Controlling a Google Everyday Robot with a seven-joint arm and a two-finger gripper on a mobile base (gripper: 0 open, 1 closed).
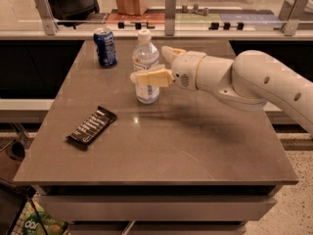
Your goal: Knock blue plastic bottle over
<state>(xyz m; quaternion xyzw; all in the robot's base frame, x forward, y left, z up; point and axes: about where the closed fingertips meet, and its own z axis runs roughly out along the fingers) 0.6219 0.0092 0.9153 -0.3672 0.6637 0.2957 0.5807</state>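
Closest to you is the brown table (pixel 195 151). On its front left part lies a dark snack bar (pixel 92 127) in its wrapper, flat, well apart from everything else.

Look further back, near the middle of the table. There stands the blue plastic bottle (pixel 145 58), upright, with its white cap on top. The gripper (pixel 150 64) is right at it, coming in from the right on the big white arm (pixel 254 82). Its fingers are spread apart. One finger (pixel 151 77) lies across the front of the bottle, about halfway up. The other pokes up just beside the bottle's right shoulder. They are not pinching anything.

The bottle is probably light and tall, so it should tip easily. Its plastic is thin and smooth, so it may bend a little and slide instead of falling. You do not need to hold it. Push it high up, near the shoulder, not down by the base. You cannot tell how much water is inside.

Behind it to the left stands a dark blue soda can (pixel 105 46), near but not touching. Farthest back, past the glass, sits a wooden box (pixel 132 0).
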